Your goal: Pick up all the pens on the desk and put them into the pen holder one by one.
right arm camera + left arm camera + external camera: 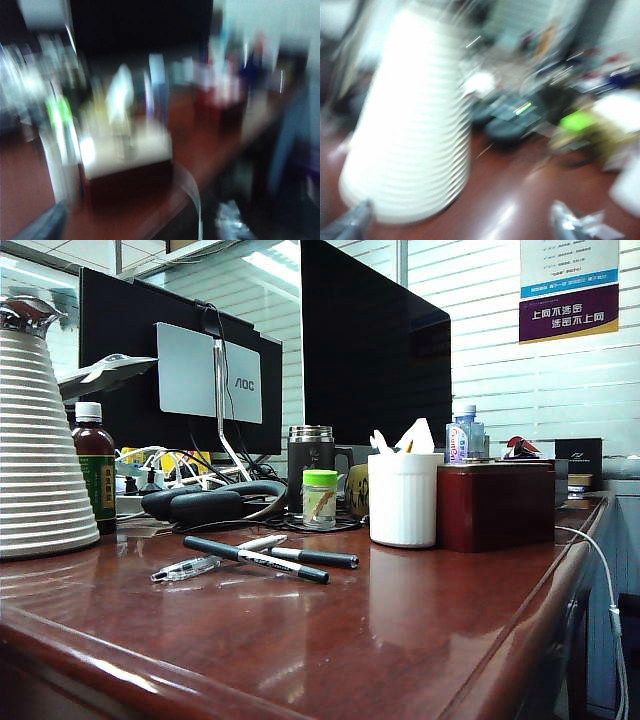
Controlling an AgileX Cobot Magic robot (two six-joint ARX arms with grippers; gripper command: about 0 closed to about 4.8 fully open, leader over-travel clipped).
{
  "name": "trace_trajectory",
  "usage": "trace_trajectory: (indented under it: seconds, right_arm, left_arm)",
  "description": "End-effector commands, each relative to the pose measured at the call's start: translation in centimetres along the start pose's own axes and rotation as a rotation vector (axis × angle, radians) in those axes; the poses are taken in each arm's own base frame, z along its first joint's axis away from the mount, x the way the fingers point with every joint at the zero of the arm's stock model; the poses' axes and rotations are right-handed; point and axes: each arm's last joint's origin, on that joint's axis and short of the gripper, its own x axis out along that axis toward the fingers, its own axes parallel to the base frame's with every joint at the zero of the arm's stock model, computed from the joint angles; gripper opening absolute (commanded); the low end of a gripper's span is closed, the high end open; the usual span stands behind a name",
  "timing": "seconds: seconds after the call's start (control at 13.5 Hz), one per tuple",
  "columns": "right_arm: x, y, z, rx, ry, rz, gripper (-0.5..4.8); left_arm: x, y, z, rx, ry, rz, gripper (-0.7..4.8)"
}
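- Three pens lie crossed in a pile on the tabletop (420, 640), in front of the holder (404, 499) and toward the ribbed white jug (40, 450): marker (256, 559) on top, clear ballpoint (200, 564) under its far half, thin black pen (322, 558) closest to the holder.
- None is in the holder yet; task looks to be at its very start.
- Risk: the pens overlap. Grabbing one will likely drag or roll the other two, possibly toward the rounded tabletop edge.
- Risk: glossy surface and slim round barrels, so a shallow pinch could squirt a pen out sideways.
- Risk: the holder already has white stuff sticking out of the top, and a red box (495, 505) touches its side away from the pens. A steep drop angle could catch on the contents or tip the holder.
- Risk: headphones (205, 503) and cables sit just behind the pens, an easy snag on approach.
- Both wrist views are badly smeared, so aiming from them is poor right now.
- Left gripper (462, 227): jaws released, spread wide with nothing between them, raised near the jug, well away from the pens.
- Right gripper (140, 225): jaws spread as well, empty, up high, well back from the red box, touching nothing I can make out.
- Neither arm shows in the exterior view.
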Motion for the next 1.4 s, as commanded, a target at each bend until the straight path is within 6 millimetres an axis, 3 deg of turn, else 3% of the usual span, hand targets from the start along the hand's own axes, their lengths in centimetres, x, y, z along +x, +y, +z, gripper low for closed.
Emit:
trace_trajectory:
  seconds: [0.07,0.15,0.22,0.3,0.37,0.44,0.52,0.74,0.96,1.18,1.4]
  right_arm:
    - [-0.1,0.3,4.0,-0.077,0.015,0.067,3.97]
    - [0.7,0.5,5.4,-0.08,-0.005,0.14,3.95]
    - [7.2,0.7,7.2,-0.052,0.122,0.346,3.94]
    - [9.3,1.0,7.5,-0.037,0.173,0.397,3.94]
    - [13.0,3.0,7.9,-0.05,0.233,0.504,3.94]
    - [15.7,6.1,7.2,-0.107,0.287,0.644,3.9]
    - [18.0,9.8,5.2,-0.153,0.368,0.779,3.9]
    - [20.2,14.1,0.6,-0.18,0.536,0.898,3.9]
    - [20.5,17.2,-3.7,-0.314,0.608,1.022,3.86]
    - [21.3,19.4,-7.2,-0.4,0.642,1.032,3.86]
    - [23.7,21.5,-8.9,-0.401,0.669,1.044,3.86]
  left_arm:
    - [-1.4,-1.0,3.6,0.008,-0.039,-0.066,4.79]
    - [-1.5,-1.3,4.7,0.015,-0.063,-0.096,4.79]
    - [1.7,-1.8,7.1,0.005,0.069,-0.247,4.79]
    - [2.8,-1.8,7.8,-0.005,0.109,-0.266,4.79]
    - [4.9,-2.0,8.9,0.011,0.15,-0.321,4.79]
    - [6.6,-2.8,8.9,0.056,0.207,-0.398,4.79]
    - [7.8,-4.5,7.8,0.113,0.282,-0.461,4.79]
    - [8.2,-7.1,4.9,0.235,0.473,-0.424,4.79]
    - [8.5,-8.4,2.9,0.319,0.592,-0.346,4.79]
    - [9.0,-8.5,2.1,0.326,0.642,-0.342,4.79]
    - [8.9,-8.5,2.0,0.328,0.648,-0.342,4.79]
